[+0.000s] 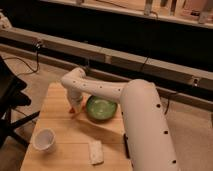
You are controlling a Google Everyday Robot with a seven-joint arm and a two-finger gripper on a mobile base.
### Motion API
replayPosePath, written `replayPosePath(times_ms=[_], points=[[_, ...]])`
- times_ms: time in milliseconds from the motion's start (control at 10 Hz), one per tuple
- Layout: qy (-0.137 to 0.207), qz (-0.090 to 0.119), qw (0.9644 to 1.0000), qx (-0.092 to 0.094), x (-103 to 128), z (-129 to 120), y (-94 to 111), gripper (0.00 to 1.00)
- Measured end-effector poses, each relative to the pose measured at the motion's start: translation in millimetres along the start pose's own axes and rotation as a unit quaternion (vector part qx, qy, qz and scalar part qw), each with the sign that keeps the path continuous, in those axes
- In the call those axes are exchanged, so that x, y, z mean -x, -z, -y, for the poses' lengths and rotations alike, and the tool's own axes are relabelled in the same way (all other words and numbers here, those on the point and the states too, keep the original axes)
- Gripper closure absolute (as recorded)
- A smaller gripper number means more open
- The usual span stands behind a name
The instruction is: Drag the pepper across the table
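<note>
The pepper (74,112) is a tiny orange-red thing on the pale wood-plank table (55,125), just left of the green bowl. My white arm reaches in from the lower right and bends down over the table's far middle. My gripper (75,106) points down right on top of the pepper and hides most of it. Only a small orange bit shows at the gripper's tip.
A round green bowl (101,108) sits just right of the gripper. A white cup (44,139) stands at the front left. A white crumpled cloth (96,151) lies near the front edge. A black chair (10,97) stands off the table's left side.
</note>
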Motion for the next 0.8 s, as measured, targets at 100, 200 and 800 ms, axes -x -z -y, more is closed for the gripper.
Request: replayPosePath(times_ms=[100,200,800], points=[[0.0,0.001,1.0,0.0,0.5,0.7,0.5,1.0],[-0.002,0.003,1.0,-0.001,-0.5,-0.3,1.0,1.0],[0.0,0.01,0.9999,-0.004,-3.7,0.7,1.9,1.0]])
